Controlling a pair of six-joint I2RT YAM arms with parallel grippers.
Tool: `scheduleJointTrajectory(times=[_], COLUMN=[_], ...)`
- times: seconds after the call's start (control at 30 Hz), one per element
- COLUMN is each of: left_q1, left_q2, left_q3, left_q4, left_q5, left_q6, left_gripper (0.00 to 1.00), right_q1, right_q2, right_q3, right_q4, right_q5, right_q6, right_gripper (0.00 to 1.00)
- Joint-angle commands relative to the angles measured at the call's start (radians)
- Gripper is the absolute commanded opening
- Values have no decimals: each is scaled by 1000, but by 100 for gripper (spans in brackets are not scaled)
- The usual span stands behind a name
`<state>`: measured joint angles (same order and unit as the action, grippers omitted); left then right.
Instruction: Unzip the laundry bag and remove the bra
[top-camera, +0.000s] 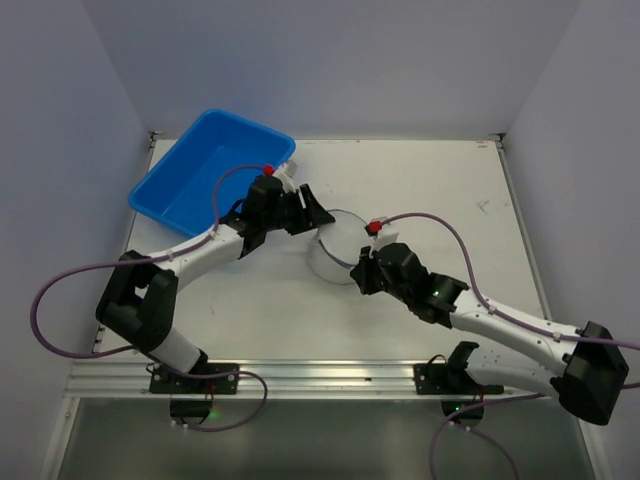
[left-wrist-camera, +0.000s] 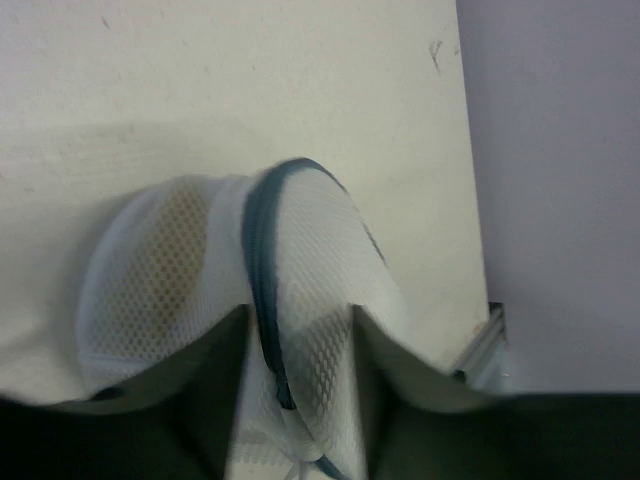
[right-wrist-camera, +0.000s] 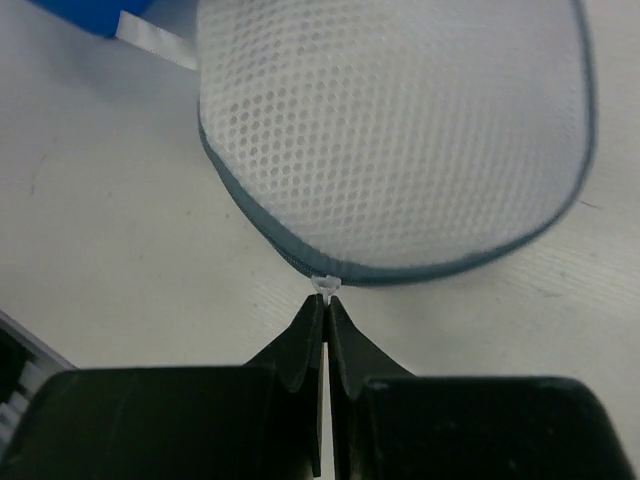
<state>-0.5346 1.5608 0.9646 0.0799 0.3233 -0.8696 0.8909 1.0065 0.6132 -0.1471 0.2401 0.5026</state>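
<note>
Pinching tight on the little white zip tab (right-wrist-camera: 325, 284), right claw (right-wrist-camera: 325, 305) with both tips pressed flat together and only the top of the tab poking out past them. Sitting straight ahead of that claw and touching its tips: the laundry bag (top-camera: 335, 250), round and white, resting on the bench (top-camera: 450, 190) between both claws. Running away from the tab both ways, to the left and right of the tips, in a big curve round the bag: the dark zip band (right-wrist-camera: 262, 232). Looks zipped all the way round. Standing at the far side of the bag, left claw (left-wrist-camera: 298, 318) with fingers parted, one on each side of the band, mesh loose in the gap and not squeezed as far as can be seen. Showing faintly through the mesh as a yellow-brown patch, inside the bag: the bra (left-wrist-camera: 165, 265). Probably calls for a pull sideways along the curve, not straight back, with the right claw the one at the tab.
</note>
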Motion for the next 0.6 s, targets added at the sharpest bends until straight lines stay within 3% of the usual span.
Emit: scheduleJointTrajectory(times=[0.0, 0.1, 0.17, 0.33, 0.43, 0.57], left_q1=[25, 25, 24, 16, -5, -86], left_q2=[-24, -88, -166, -355, -407, -354], left_q3=[80, 99, 74, -123, -216, -216], left_q4=[-6, -86, -202, -243, -200, -160], left_q5=[-33, -111, -211, -389, -347, -328], left_q6=[86, 44, -3, -149, -232, -258], left_gripper=[66, 87, 91, 90, 87, 82], right_q1=[9, 20, 22, 54, 72, 92], right_q2=[101, 162, 217, 310, 351, 377], right_q3=[104, 155, 184, 247, 270, 270], right_q4=[99, 179, 234, 288, 299, 311], right_q5=[-163, -171, -179, -193, -194, -185], right_q6=[13, 69, 99, 109, 116, 122], right_gripper=[0, 0, 0, 0, 0, 0])
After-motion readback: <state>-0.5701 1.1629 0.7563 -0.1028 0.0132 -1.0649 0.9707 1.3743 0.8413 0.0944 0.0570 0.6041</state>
